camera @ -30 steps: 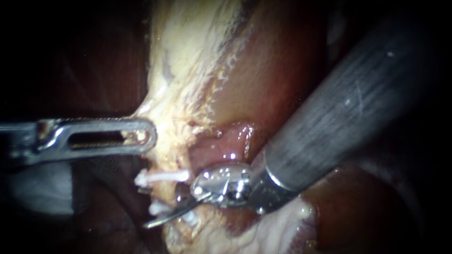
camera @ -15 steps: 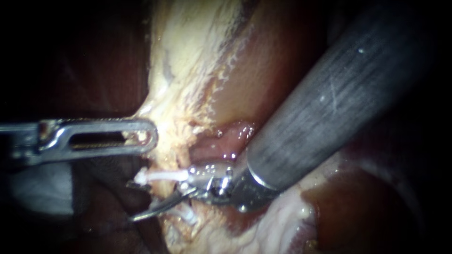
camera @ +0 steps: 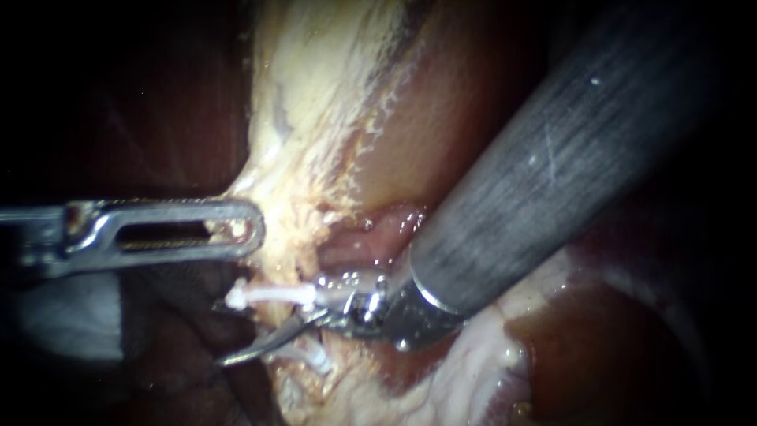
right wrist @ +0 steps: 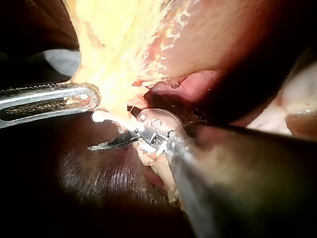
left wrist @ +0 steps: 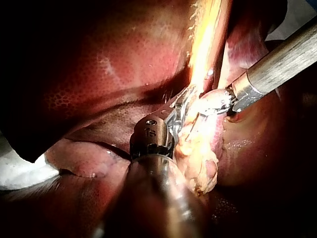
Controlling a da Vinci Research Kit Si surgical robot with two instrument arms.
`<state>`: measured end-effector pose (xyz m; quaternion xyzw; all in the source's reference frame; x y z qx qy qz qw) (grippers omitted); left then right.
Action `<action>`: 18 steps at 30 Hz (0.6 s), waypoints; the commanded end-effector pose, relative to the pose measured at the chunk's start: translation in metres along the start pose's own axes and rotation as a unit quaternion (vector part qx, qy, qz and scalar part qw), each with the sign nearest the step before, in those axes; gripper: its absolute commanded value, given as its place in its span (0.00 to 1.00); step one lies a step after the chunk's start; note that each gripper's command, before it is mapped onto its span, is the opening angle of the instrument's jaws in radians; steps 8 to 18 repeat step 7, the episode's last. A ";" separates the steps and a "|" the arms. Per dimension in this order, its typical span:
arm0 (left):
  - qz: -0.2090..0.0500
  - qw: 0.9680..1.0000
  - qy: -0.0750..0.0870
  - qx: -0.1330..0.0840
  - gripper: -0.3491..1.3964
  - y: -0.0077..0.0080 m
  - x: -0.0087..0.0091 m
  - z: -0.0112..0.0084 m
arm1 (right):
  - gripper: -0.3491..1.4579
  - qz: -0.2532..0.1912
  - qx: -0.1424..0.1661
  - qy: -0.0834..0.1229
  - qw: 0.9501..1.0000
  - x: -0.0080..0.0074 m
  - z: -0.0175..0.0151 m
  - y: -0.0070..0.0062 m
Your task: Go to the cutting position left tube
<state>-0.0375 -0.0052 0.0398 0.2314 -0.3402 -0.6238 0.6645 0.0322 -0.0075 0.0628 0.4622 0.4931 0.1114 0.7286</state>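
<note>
My left instrument (camera: 251, 229) comes in level from the left; its slotted jaws are shut on the edge of the pale yellow tissue (camera: 303, 134) of the gallbladder. Below that, the pale tube (camera: 276, 315) carries a white clip (camera: 272, 296) and a second white clip (camera: 315, 359) lower down. My right instrument (camera: 236, 339) has thin curved blades, and they stand open beside the tube between the two clips. The lower blade pokes out past the tube to the left. In the right wrist view the dark blade (right wrist: 106, 144) lies just under the upper clip (right wrist: 114, 120).
Dark red liver (camera: 615, 339) surrounds the site. The thick grey shaft (camera: 552, 173) of my right instrument crosses the upper right and hides the tissue behind it. A pink fold (camera: 371, 237) sits just above the instrument's wrist.
My right instrument has slid to the left, so its blades reach further across the tube between the clips. My left instrument and the tissue it holds have stayed still.
</note>
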 end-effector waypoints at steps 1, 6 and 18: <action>0.000 1.000 0.000 0.000 0.00 0.0000 0.0000 0.0000 | 0.87 0.000 0.000 0.000 1.000 0.0000 0.0001 0.0000; 0.000 1.000 0.000 0.000 0.00 0.0000 0.0000 0.0000 | 0.87 0.000 0.000 0.000 1.000 0.0000 0.0001 0.0000; 0.000 1.000 0.000 0.000 0.00 0.0000 0.0000 0.0000 | 0.88 0.000 0.000 0.000 1.000 0.0000 0.0002 0.0000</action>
